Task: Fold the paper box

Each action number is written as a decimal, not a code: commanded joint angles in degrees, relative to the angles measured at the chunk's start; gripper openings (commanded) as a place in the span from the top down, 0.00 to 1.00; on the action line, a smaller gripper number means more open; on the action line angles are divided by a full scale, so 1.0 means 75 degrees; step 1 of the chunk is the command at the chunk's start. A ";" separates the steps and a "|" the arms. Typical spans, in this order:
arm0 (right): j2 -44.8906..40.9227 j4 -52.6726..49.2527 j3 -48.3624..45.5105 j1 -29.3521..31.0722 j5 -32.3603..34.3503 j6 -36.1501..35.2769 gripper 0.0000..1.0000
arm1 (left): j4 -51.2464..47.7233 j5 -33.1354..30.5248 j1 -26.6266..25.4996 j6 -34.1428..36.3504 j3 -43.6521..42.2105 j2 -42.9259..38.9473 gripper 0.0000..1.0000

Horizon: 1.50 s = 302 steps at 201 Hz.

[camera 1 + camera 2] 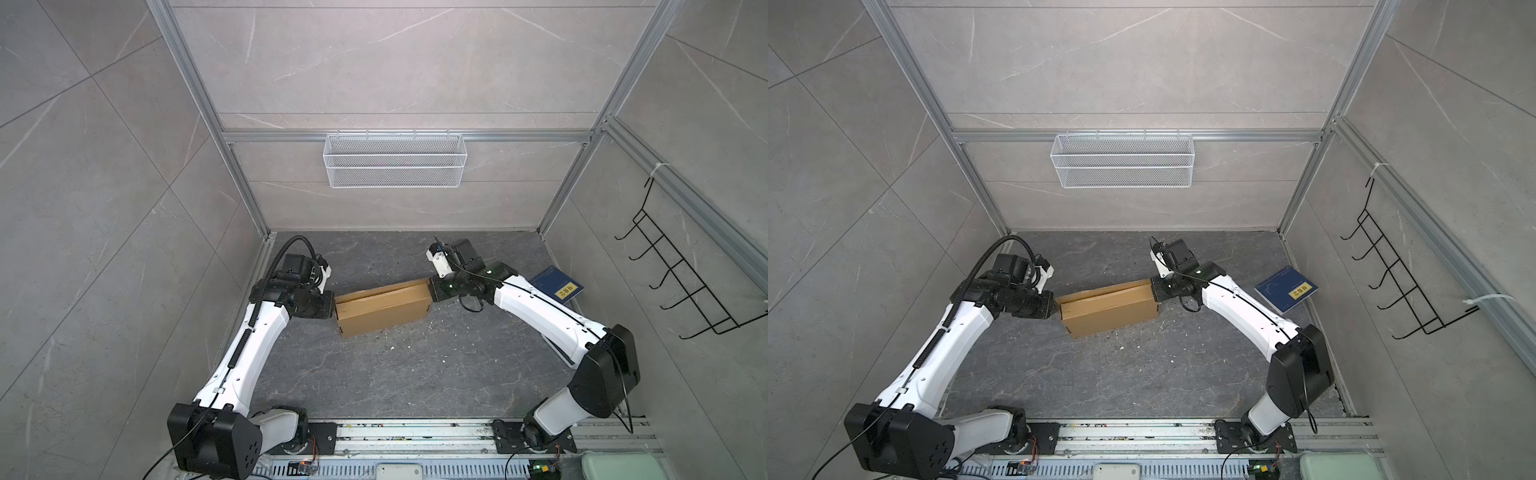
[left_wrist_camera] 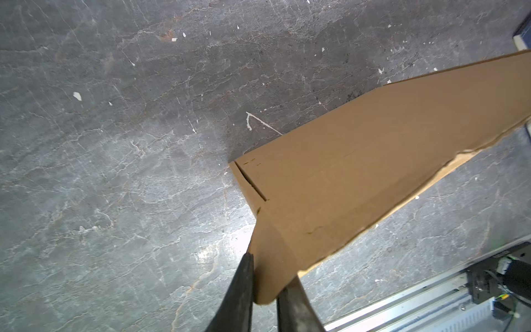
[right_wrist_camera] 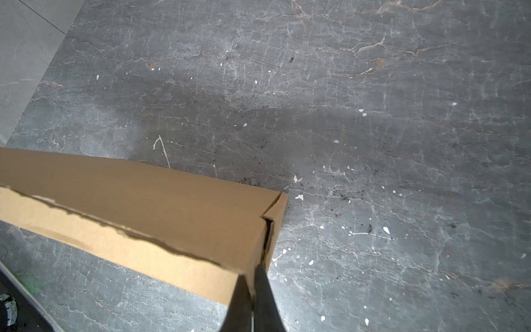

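Left wrist view: left tool [image 2: 267, 276] is pinching a rounded end flap of the box [image 2: 344, 178]. Its jaws are standing narrowly apart, with cardboard filling the gap.

Right wrist view: right tool [image 3: 252, 276] is clamping the opposite end at a corner. Its jaws are almost meeting on one thin layer of board.

Both top views: box [image 1: 382, 309] is lying mid-frame over the dark surface [image 1: 374, 374], spanning the gap between the two tools and well apart from the book [image 1: 557, 286] at right. Cannot tell whether it is resting or hanging slightly raised.

Axis: long axis is running left to right across the frame, slanted, with the right end sitting higher in frame than the left. Broad face is pointing up. A ragged lid edge is running along the length near the upper side and is not lying flush.

Step, as judged: end flaps are being tucked so the lid can seat.

Doing it well:
- Both ends should be moving together, or the long body will be twisting.
- Left flap should be going in along its crease, not across it.
- Right pinch is working a thin corner, and hard pulling there risks tearing.
- Lid edge will be needing a press down once the ends are home.
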 commanded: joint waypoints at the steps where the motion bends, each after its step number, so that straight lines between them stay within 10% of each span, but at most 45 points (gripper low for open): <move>1: 0.0230 -0.0359 0.0014 0.0065 -0.0229 0.0066 1.00 | -0.0170 0.0332 0.0026 -0.0259 0.0314 -0.0007 0.84; 302: 0.0294 -0.0313 -0.0041 0.0094 -0.0246 0.0145 1.00 | -0.0641 0.0328 0.0028 -0.1160 0.0664 0.0309 0.90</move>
